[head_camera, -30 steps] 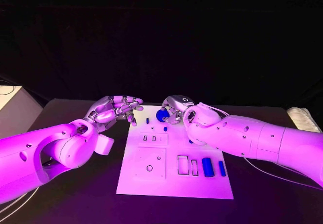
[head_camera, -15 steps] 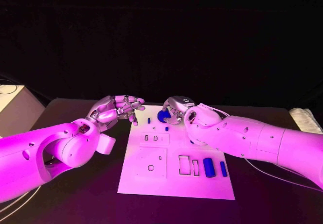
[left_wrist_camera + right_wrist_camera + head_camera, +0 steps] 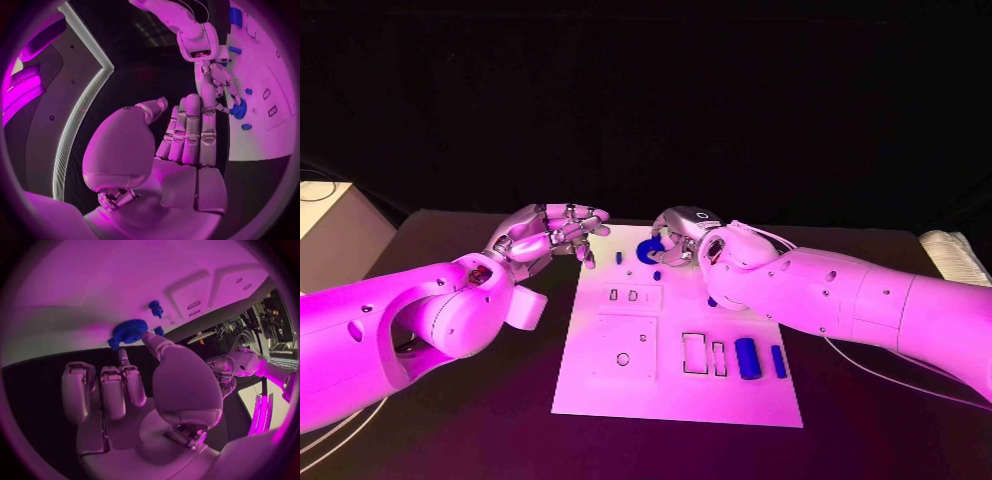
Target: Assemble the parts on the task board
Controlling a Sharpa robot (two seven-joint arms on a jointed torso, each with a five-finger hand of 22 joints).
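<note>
1. A white task board (image 3: 678,390) lies flat in the middle of a black desk (image 3: 877,420), its long side running away from the robot.
2. The right hand (image 3: 679,237) reaches over the far end of the board. Its thumb and one finger touch a round blue gear (image 3: 129,331) at that far end; whether they actually pinch it cannot be told. Its other fingers are loosely curled and apart.
3. The left hand (image 3: 548,237) hangs just beside the board's far left edge. Its fingers (image 3: 190,130) lie side by side, bent, with nothing in them.
4. Near the gear, a small blue peg (image 3: 155,307) stands on the board, with another small blue piece (image 3: 619,258) just beside the left hand's fingertips.
5. At the board's near right part, two blue bars (image 3: 759,359) lie side by side next to two narrow slots (image 3: 702,355).
</note>
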